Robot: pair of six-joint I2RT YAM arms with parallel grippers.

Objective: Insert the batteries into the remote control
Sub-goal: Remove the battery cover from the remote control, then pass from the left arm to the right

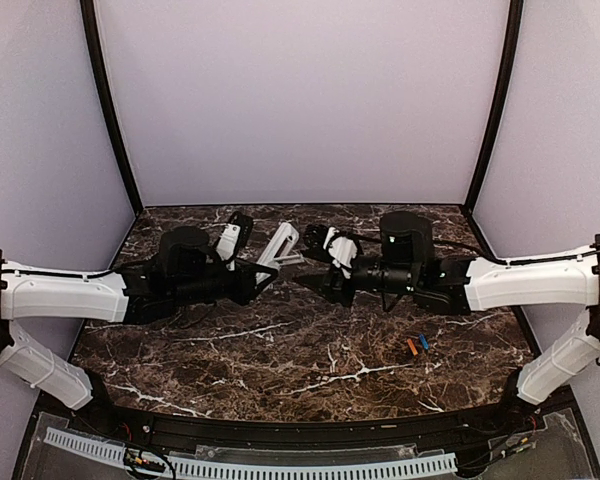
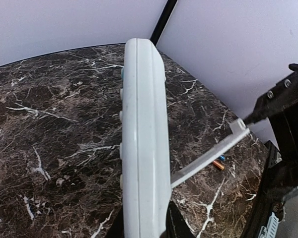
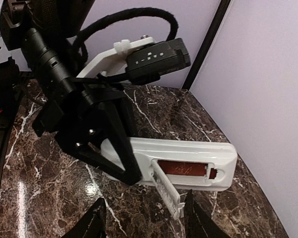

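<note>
My left gripper (image 1: 263, 268) is shut on the white remote control (image 1: 280, 244) and holds it above the table; its fingers (image 2: 178, 224) clamp the remote (image 2: 144, 139) edge-on. In the right wrist view the remote's (image 3: 193, 154) back faces me, battery bay (image 3: 181, 168) open and showing orange-brown inside, its cover (image 3: 168, 191) swung out. My right gripper (image 3: 144, 220) is open, the cover's tip close to one finger (image 3: 194, 218). The orange battery (image 1: 412, 347) and blue battery (image 1: 423, 341) lie side by side on the table at the right, also in the left wrist view (image 2: 218, 164).
The dark marble table (image 1: 280, 350) is walled by pale panels on three sides with black corner posts (image 1: 110, 110). A black rail and a white cable strip (image 1: 280, 465) run along the near edge. Both arms meet at the table's far middle.
</note>
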